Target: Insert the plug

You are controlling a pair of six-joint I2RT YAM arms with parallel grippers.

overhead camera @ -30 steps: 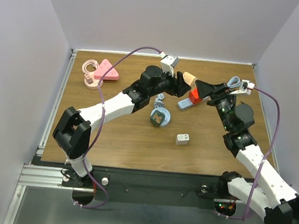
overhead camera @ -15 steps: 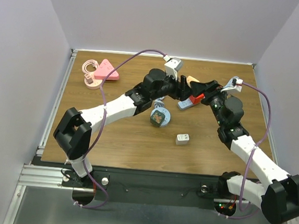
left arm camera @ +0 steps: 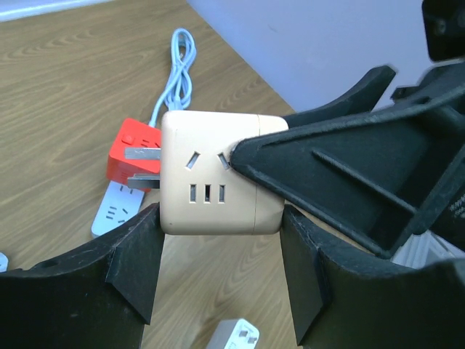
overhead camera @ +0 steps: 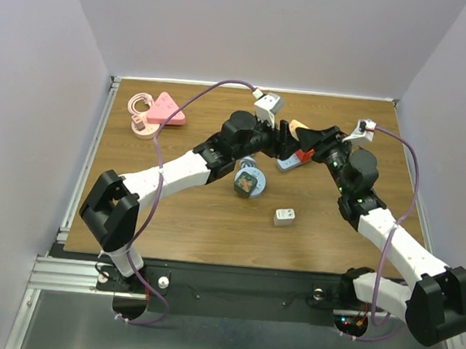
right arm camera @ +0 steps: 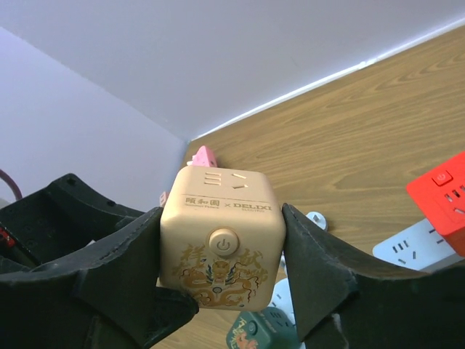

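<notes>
The plug is a beige cube [overhead camera: 297,125] with metal prongs on one side, held in the air above the table between both arms. My left gripper [left arm camera: 218,220] is shut on the plug [left arm camera: 211,174], fingers pressed on its lower corners. My right gripper [right arm camera: 221,240] comes from the opposite side, and its fingers touch both flanks of the plug [right arm camera: 221,233], whose power button and dragon print face that camera. Below lies a white power strip [overhead camera: 287,161] with a red cube [overhead camera: 303,154] plugged into it.
A dark green cube [overhead camera: 249,182] stands near the table's middle, a small white adapter [overhead camera: 285,217] in front of it. A pink triangular socket with its coiled cord [overhead camera: 163,110] sits at the back left. A pale blue cable [left arm camera: 178,69] trails from the strip.
My right arm swung left to the plug and its jaws closed from wide open onto the plug's sides. The left arm edged slightly right, still holding the plug.
</notes>
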